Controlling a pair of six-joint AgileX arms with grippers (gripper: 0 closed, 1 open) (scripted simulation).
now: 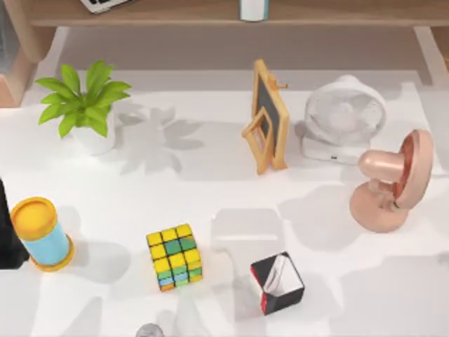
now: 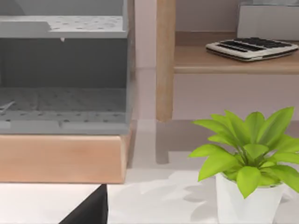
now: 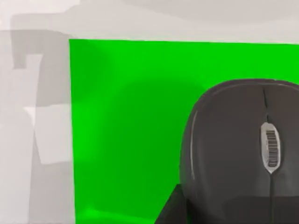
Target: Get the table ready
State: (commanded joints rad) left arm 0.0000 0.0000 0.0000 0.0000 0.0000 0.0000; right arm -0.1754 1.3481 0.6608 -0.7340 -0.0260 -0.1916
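Surface (image 1: 210,182), white, spreads beneath the cube (image 1: 174,257), while my right wrist view adds a dark mouse (image 3: 243,149) on a green mat (image 3: 126,130); I cannot tell either pincer's state or place.

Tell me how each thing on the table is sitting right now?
Potted plant: upright.
Small chalkboard: standing on its easel.
White fan: upright.
Pink fan: upright on its base.
Yellow-lidded can: upright, lid on.
Cube puzzle: scrambled.
Black box: open, tilted.
Mouse: on green mat.
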